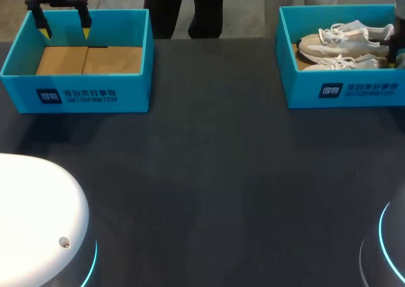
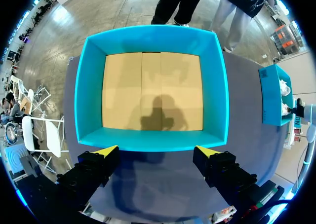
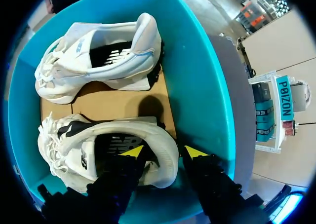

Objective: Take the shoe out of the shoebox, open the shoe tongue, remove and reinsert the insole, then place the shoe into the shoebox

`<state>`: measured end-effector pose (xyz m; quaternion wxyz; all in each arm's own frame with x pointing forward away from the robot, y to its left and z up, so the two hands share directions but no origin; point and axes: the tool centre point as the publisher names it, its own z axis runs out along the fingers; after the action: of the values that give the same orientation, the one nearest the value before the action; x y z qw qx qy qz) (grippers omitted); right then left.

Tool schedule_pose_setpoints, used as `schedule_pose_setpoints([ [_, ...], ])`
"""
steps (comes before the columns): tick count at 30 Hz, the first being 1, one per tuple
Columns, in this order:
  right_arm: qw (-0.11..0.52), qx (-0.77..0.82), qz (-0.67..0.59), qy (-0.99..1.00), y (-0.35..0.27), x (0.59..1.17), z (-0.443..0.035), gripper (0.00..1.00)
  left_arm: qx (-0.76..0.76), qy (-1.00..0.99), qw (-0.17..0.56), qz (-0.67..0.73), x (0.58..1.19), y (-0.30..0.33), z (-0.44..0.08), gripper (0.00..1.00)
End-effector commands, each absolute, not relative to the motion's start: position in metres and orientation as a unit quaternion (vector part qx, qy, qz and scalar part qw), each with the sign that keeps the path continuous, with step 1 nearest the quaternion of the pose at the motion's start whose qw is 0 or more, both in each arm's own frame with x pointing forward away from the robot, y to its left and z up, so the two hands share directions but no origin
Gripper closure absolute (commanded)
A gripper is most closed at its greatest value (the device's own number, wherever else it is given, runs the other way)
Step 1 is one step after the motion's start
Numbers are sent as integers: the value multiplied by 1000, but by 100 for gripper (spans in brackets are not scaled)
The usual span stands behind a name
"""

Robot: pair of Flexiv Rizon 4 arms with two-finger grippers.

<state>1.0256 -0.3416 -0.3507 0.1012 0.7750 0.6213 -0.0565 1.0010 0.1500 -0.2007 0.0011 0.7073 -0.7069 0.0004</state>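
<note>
Two white sneakers lie in the teal shoebox (image 1: 348, 91) at the back right, one nearer the far wall (image 1: 345, 42) and one nearer the front (image 1: 342, 62). My right gripper (image 1: 395, 52) is down in that box at its right end. In the right wrist view the right gripper (image 3: 164, 151) straddles the heel collar of the nearer shoe (image 3: 163, 135), one finger inside the shoe and one behind the heel, closing on it. The other shoe (image 3: 98, 61) lies ahead of it, inside the box wall (image 3: 197, 76). My left gripper (image 1: 64, 29) hangs open over the near side of the left box.
A second teal box (image 1: 76, 94) at the back left holds only a bare cardboard floor (image 2: 153, 91), and the left gripper (image 2: 157, 152) is above its rim. The dark table (image 1: 209, 173) stretches between the boxes. A white robot base and a dark one fill the front corners.
</note>
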Motion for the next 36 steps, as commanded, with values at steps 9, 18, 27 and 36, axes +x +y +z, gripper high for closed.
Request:
schedule_pose_setpoints([
  [9,97,769,-77,627,-339,1030,-374,51,707,-707,1,0,1001,150,-201,0],
  [18,97,772,-93,621,-339,1032,-383,68,707,-707,1,0,1001,150,-201,0],
  [27,98,779,-97,611,-340,1029,-373,100,707,-707,1,0,1001,150,-201,0],
  [36,105,777,-89,615,-334,1025,-336,100,707,-707,1,0,1001,150,-201,0],
])
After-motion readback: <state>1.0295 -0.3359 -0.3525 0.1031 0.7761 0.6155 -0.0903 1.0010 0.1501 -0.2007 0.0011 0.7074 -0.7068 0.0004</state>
